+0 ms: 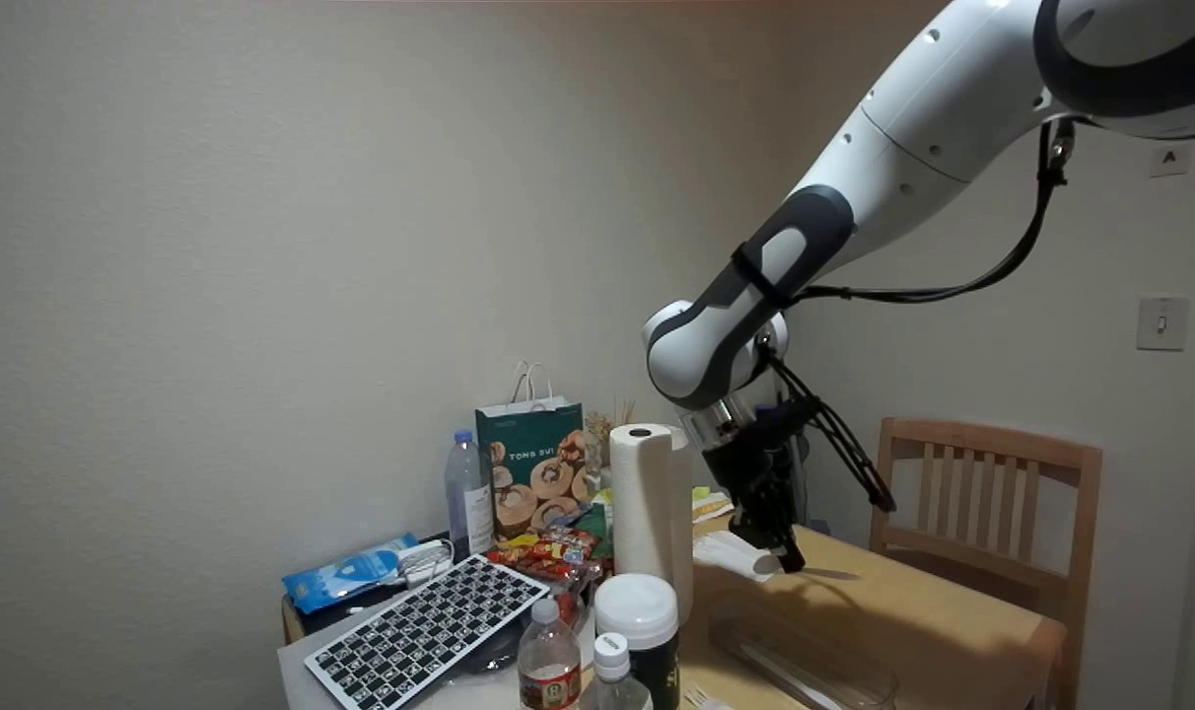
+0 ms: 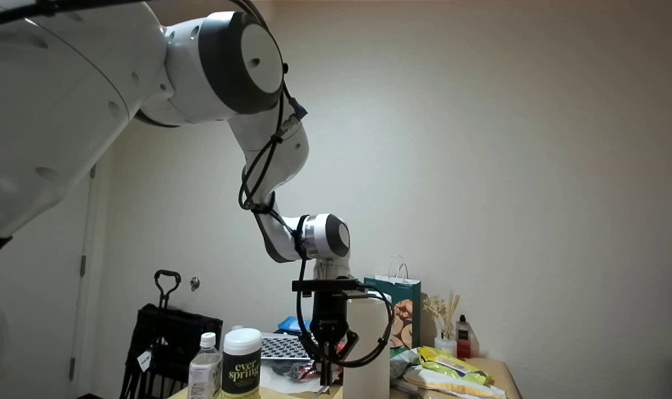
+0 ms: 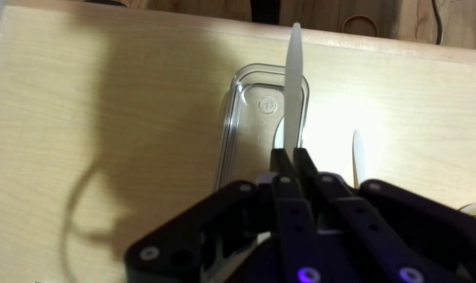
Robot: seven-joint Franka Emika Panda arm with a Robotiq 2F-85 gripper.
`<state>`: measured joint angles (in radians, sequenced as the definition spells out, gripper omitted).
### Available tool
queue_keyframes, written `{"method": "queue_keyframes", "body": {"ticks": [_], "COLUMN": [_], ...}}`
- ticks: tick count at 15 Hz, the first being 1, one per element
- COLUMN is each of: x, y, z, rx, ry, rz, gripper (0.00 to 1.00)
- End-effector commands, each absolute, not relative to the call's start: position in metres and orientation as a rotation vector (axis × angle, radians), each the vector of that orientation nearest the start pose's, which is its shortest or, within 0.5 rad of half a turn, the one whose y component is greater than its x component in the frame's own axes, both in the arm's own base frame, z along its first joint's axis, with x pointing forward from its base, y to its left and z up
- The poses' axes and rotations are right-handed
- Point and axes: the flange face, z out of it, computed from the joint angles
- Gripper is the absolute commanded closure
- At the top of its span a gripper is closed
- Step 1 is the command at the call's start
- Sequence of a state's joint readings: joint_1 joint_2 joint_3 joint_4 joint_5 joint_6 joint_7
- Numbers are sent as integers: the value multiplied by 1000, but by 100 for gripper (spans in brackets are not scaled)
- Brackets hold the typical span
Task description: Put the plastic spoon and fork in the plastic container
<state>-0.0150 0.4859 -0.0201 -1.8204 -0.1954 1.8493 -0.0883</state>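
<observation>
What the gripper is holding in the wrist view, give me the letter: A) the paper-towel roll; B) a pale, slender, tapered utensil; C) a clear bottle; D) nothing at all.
B: in the wrist view the gripper is closed on a pale utensil, whose narrow tapered end sticks out ahead of it; which kind of utensil cannot be told.

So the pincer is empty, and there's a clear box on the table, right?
Not quite: the pincer isn't empty. The wrist view shows it closed on a white utensil, one tapered end sticking out; which kind, I can't tell. The clear box is on the table, as you say.
</observation>
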Motion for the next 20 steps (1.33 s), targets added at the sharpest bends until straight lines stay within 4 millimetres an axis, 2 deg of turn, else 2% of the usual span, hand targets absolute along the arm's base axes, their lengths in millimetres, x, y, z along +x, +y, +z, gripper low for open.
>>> {"method": "queue_keyframes", "body": {"ticks": [1, 8, 11, 12, 13, 14, 16, 20], "x": [585, 586, 589, 591, 596, 596, 599, 598], "y": [-37, -40, -32, -28, -33, -33, -31, -28], "z": [247, 248, 251, 253, 258, 246, 250, 250], "rx": [-3209, -3214, -3219, -3242, -3297, -3231, -3262, -3255], "ry": [-199, -185, -234, -276, -272, -266, -287, -277], "rz": [785, 768, 753, 729, 682, 743, 715, 718], "gripper": [68, 24, 4, 2, 0, 11, 0, 0]}}
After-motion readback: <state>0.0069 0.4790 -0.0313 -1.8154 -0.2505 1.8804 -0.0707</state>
